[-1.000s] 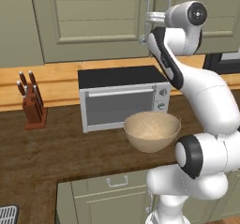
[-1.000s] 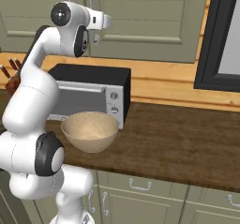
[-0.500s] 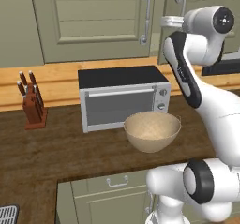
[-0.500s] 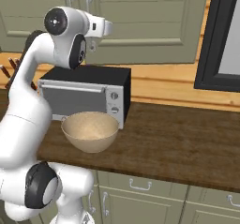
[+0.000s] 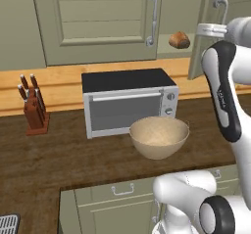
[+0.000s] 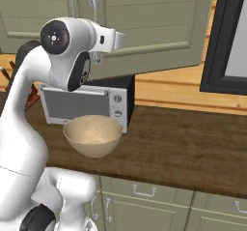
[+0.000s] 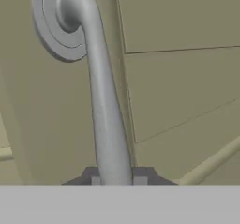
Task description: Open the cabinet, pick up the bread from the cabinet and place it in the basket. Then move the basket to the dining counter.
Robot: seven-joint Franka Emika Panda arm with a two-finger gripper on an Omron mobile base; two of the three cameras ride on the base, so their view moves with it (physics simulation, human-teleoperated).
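Hand view puts the cabinet's curved silver handle [image 7: 105,115] dead centre, running down between the two dark fingertips of the gripper [image 7: 115,177], which sit tight against either side of the bar — clamped on it, as far as the picture tells. In the left base view the cabinet [image 5: 208,32] door stands swung out toward the robot, and in the gap left of it the bread [image 5: 179,40] lies on the shelf, a small golden-brown lump up and to the far right of the microwave [image 5: 130,101]. The basket [image 5: 159,137] sits on the dark wood counter [image 5: 54,159] just in front of the microwave, near its right end, open side up. The bread looks light and probably soft, with a rounded crust, so a gentle pinch across its middle should serve better than a hard squeeze — it could dent or roll. The basket is a stiff, bowl with small loop handles at its sides; one of these or its rim seems the place to take hold, and one-sided like that it may tip, so it wants a firm grip and a level carry. The knife block [image 5: 33,106] stands far left, well apart from all this.
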